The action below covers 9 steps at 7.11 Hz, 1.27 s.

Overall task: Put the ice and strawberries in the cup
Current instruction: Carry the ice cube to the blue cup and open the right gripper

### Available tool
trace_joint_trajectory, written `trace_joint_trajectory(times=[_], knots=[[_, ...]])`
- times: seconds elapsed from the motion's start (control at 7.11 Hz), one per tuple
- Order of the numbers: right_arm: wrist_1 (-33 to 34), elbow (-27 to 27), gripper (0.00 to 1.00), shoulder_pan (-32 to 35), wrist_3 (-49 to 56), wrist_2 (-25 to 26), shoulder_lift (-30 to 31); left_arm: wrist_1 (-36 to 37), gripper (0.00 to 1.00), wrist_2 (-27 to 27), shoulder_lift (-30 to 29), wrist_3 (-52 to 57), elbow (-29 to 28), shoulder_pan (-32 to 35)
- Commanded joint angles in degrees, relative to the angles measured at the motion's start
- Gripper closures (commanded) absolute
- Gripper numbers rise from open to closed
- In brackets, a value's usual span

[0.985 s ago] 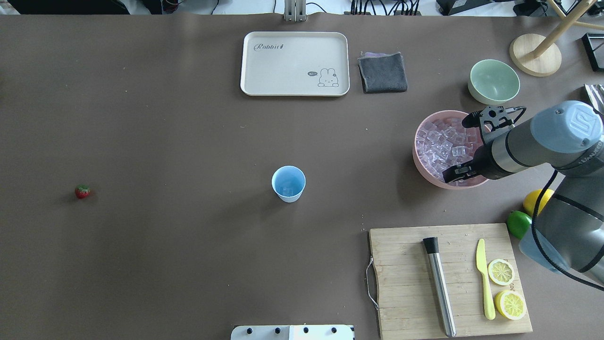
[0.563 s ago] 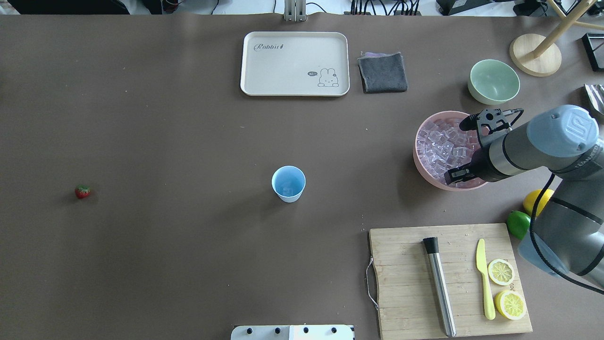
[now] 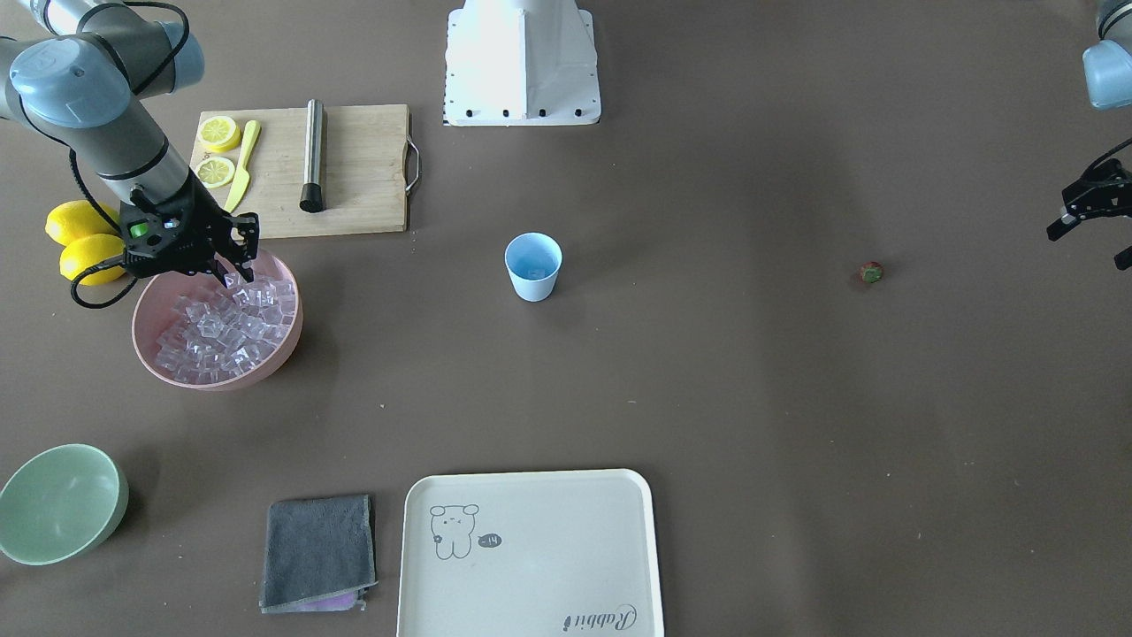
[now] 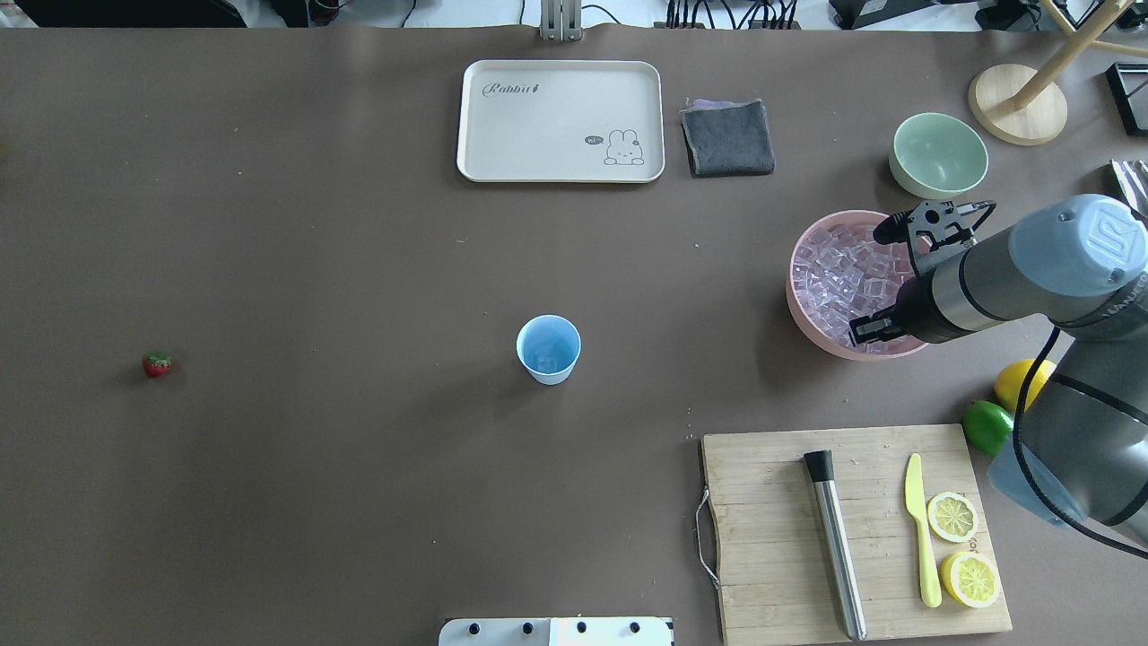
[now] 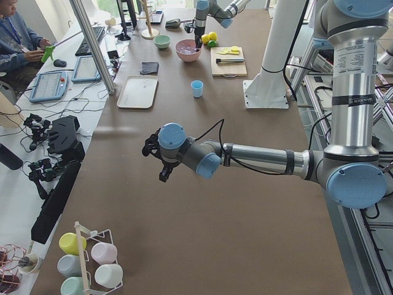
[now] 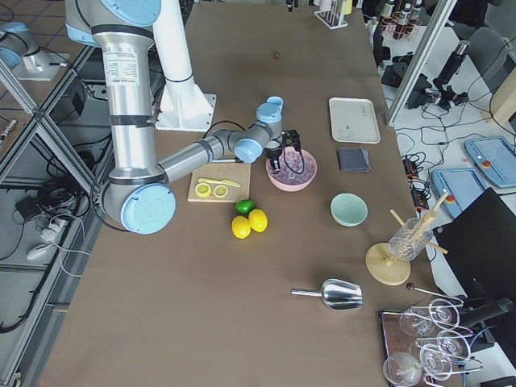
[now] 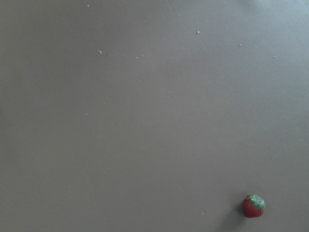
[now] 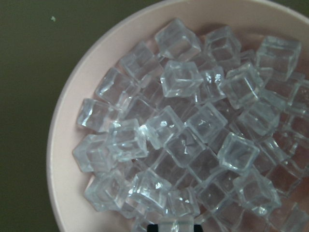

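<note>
Brown matte tabletop [image 4: 359,224] beside cluttered desks [image 5: 61,86]; right hand [image 3: 236,265] clenched over ice [image 3: 221,332], left hand [image 3: 1087,249] unclenched.

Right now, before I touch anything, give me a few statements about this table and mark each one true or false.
1. The small light blue plastic cup stands upright on the brown table, apart from the pink bowl. True.
2. The tiny red strawberry lies inside that cup. False: the strawberry lies on bare table, far off on the robot's left side.
3. The right arm's fingers hang over the clear ice cubes in the pink bowl. True.
4. The folded grey cloth lies on the cream rabbit tray. False: the cloth lies on the table beside the tray.
5. The steel rod with a black tip lies on the wooden cutting board. True.
</note>
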State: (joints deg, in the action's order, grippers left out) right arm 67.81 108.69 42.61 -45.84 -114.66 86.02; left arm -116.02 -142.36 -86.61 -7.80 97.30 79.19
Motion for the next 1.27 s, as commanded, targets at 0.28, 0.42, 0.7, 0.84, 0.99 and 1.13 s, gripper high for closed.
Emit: trace_joint_trajectory(times=[0.28,0.42,0.7,0.84,0.99,1.13], knots=[[9.5,3.0,1.00,1.3,-13.5,-3.8,-10.0,0.0,0.02,0.0,0.0,0.1,-0.1,-0.1],[18.3,3.0,1.00,-0.8,-15.4,-2.7,-17.4,0.1,0.02,0.0,0.0,0.0,-0.2,-0.3],[30.9,-0.2,1.00,-9.8,-26.2,6.4,-32.2,0.1,0.02,0.1,0.0,0.0,-0.3,-0.9],[31.7,-5.4,1.00,-12.2,-31.4,7.7,-39.0,0.1,0.02,0.1,0.0,0.0,-0.2,-1.1],[31.7,-10.6,1.00,-13.7,-34.2,10.5,-43.8,0.1,0.02,0.1,0.0,-0.4,-0.3,-1.2],[31.4,-14.4,1.00,-14.8,-35.5,11.6,-47.1,0.1,0.02,0.1,0.0,-0.5,-0.3,-1.2]])
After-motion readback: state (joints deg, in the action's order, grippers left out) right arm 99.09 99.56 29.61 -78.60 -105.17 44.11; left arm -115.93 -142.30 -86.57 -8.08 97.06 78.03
